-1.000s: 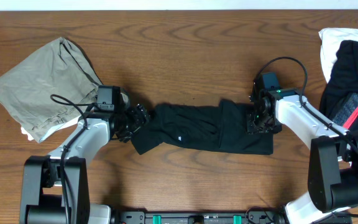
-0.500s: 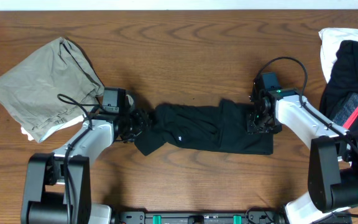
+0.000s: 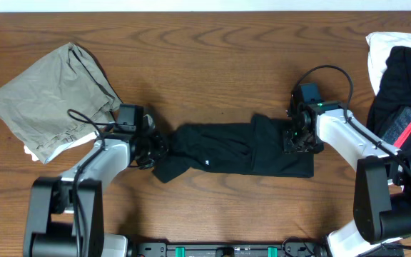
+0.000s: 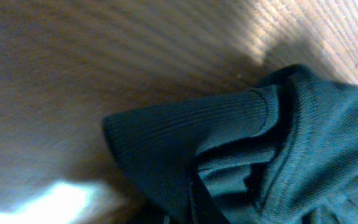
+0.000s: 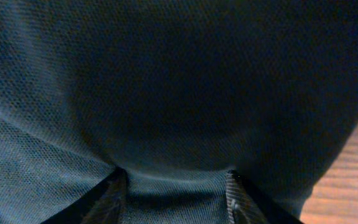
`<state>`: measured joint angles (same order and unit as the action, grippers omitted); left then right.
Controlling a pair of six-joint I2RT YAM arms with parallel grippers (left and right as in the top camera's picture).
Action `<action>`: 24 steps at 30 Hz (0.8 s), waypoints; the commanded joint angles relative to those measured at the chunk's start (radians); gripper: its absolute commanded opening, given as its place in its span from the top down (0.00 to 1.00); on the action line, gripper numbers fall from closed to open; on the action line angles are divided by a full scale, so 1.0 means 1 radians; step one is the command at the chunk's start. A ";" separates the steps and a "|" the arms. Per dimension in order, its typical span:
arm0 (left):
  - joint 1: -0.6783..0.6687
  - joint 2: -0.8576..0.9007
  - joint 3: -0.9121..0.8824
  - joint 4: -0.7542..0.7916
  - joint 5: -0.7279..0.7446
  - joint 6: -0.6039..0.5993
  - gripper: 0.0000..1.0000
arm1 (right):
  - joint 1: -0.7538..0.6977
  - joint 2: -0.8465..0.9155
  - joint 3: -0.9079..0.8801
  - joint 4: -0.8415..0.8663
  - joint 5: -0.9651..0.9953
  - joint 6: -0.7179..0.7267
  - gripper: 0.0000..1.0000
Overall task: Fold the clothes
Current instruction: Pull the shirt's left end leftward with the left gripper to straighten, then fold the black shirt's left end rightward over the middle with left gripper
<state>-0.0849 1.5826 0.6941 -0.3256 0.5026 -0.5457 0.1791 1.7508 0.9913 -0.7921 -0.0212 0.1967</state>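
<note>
Two claws (image 3: 160,145) (image 3: 295,141), one black garment (image 3: 227,148)

We counted one wooden table (image 3: 205,57), two robot arms, the left arm (image 3: 109,157) and the right arm (image 3: 341,128), and four garments in all: one plain black garment (image 3: 227,146), one olive-grey garment (image 3: 45,100), one white garment (image 3: 378,50) and one black garment with a pink-red band (image 3: 402,86).
</note>
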 commanded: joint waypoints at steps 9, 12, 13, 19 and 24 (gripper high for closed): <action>0.191 -0.225 0.026 -0.119 -0.104 0.109 0.94 | -0.007 -0.184 0.164 -0.145 0.043 -0.024 0.36; 0.264 -0.251 0.028 -0.127 -0.103 0.147 0.94 | -0.027 -0.239 0.195 -0.176 0.047 -0.037 0.34; 0.285 -0.256 0.032 -0.134 -0.103 0.159 0.94 | -0.038 -0.252 0.199 -0.184 0.047 -0.037 0.33; 0.342 -0.282 0.144 -0.215 -0.101 0.282 0.94 | -0.156 -0.286 0.200 -0.229 0.047 -0.037 0.32; 0.266 -0.291 0.283 -0.305 -0.076 0.384 0.94 | -0.249 -0.285 0.200 -0.248 0.044 -0.037 0.32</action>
<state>0.2287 1.3224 0.8917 -0.6041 0.4137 -0.2680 -0.0319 1.4670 1.1843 -1.0348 0.0166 0.1715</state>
